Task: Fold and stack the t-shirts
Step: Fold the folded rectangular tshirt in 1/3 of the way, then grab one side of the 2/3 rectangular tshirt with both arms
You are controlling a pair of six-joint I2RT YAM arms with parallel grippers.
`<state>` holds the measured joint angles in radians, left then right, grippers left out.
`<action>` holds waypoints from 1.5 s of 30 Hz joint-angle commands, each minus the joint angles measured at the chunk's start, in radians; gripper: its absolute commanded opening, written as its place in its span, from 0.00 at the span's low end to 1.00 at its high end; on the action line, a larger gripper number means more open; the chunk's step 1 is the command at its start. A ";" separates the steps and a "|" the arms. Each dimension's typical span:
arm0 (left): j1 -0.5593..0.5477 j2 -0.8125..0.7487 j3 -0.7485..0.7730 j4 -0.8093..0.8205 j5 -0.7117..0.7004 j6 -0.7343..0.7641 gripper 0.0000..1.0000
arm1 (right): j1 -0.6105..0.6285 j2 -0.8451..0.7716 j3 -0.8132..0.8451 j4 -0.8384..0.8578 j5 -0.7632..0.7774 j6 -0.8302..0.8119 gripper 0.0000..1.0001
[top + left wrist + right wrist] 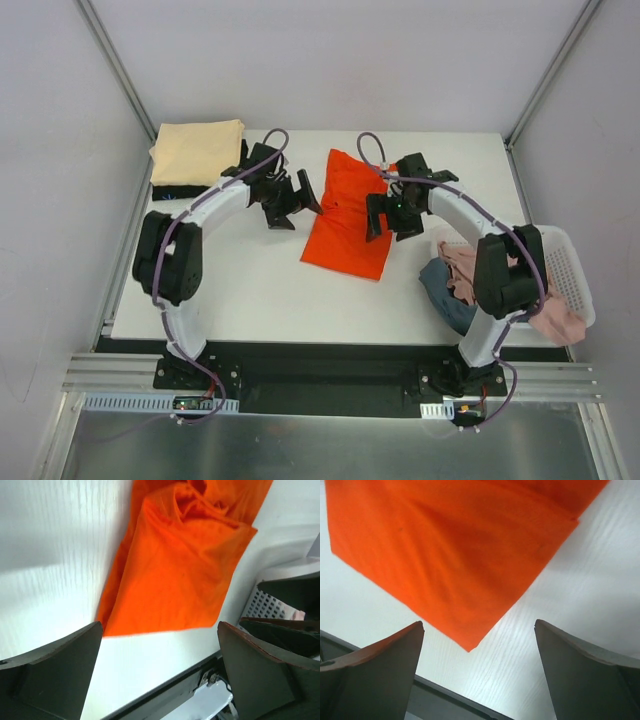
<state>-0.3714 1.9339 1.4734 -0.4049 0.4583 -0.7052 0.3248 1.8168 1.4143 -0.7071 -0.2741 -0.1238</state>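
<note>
Orange-red t-shirt (345, 215): it lies in the middle of the white table (250, 280), folded into a long slanted shape. The far end is bunched and the near corner is flat, and it shows clearly under both wrist cameras (175, 570) (455, 550).
Left gripper (295, 200): it sits just beside the shirt's left edge. In its own camera (159, 630) the fingers are spread wide with nothing between them.
Right gripper (388, 220): it is over the shirt's right edge. Its fingers (479, 625) are also parted wide and empty, with the shirt's near corner showing between them.
Pale yellow t-shirt (198, 148): it is folded flat at the far left corner of the table, on top of a black t-shirt (178, 190) whose edge peeks out beneath.
White lattice basket (570, 260): it stands at the table's right edge, behind the right arm.
Pink t-shirt (555, 318): it is crumpled and spills over the basket's near rim.
Dusty blue t-shirt (445, 295): it is heaped beside the pink one, on the basket's left.
</note>
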 commanded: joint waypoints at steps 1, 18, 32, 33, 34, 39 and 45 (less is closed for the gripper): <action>0.002 -0.205 -0.151 -0.006 -0.064 0.030 0.99 | 0.101 -0.103 -0.086 0.055 -0.053 0.022 0.97; -0.011 -0.156 -0.366 0.083 -0.029 -0.017 0.77 | 0.143 -0.278 -0.486 0.212 -0.041 0.228 0.96; -0.030 -0.009 -0.314 0.109 0.000 -0.040 0.29 | 0.143 -0.171 -0.457 0.238 0.030 0.239 0.52; -0.034 -0.009 -0.315 0.112 -0.003 -0.040 0.27 | 0.143 -0.169 -0.460 0.236 0.035 0.237 0.50; -0.037 -0.004 -0.315 0.112 -0.003 -0.040 0.24 | 0.143 -0.159 -0.462 0.244 0.035 0.237 0.47; -0.044 0.010 -0.312 0.113 -0.006 -0.040 0.14 | 0.145 -0.123 -0.471 0.271 0.019 0.253 0.35; -0.046 0.020 -0.297 0.113 -0.001 -0.043 0.00 | 0.143 -0.094 -0.456 0.299 0.009 0.239 0.01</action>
<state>-0.4072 1.9335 1.1599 -0.2783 0.4862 -0.7525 0.4595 1.6836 0.9440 -0.4778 -0.2604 0.1162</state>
